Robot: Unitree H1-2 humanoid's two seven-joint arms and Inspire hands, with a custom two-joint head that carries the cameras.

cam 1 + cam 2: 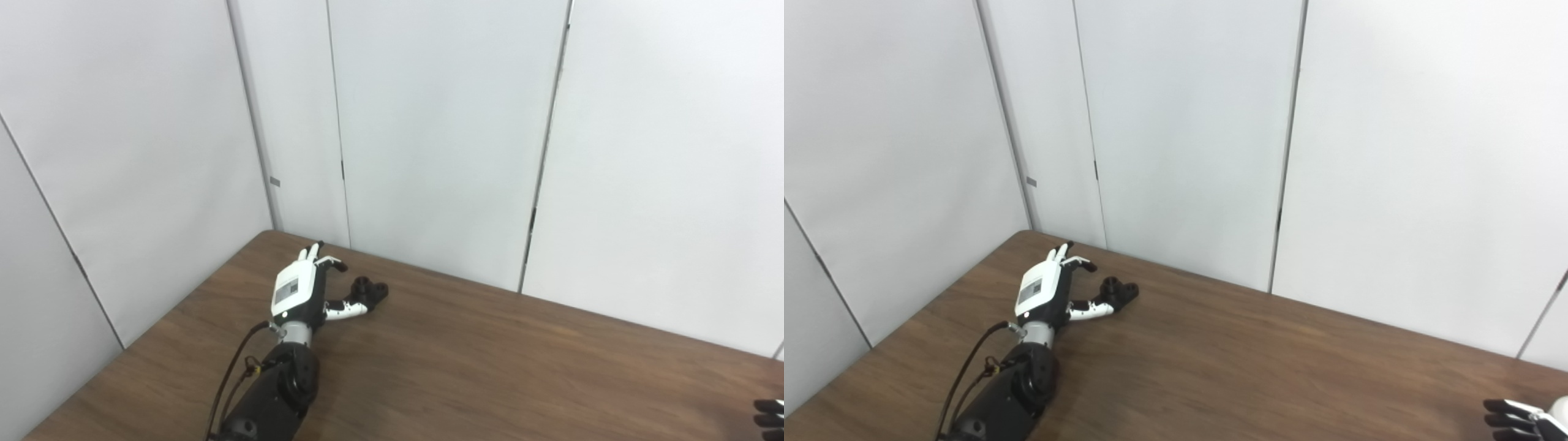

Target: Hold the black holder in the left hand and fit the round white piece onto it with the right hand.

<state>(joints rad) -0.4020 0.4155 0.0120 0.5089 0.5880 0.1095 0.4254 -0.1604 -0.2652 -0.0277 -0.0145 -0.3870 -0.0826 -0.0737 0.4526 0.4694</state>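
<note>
The black holder [369, 289] lies on the brown table [490, 367] near its far left corner; it is small, with round sockets on top. My left hand [300, 288] rests just left of it, fingers spread and pointing toward the wall, open. Its thumb [343, 308] reaches to the holder's near side; I cannot tell if they touch. Only the dark fingertips of my right hand [1519, 419] show at the bottom right corner. A white shape [1562, 405] at the frame edge behind them is cut off, so I cannot tell whether it is the round white piece.
White wall panels [429, 122] stand close behind the table's far edge and along its left side. The left arm's black forearm and cable [269, 386] lie over the table's left part.
</note>
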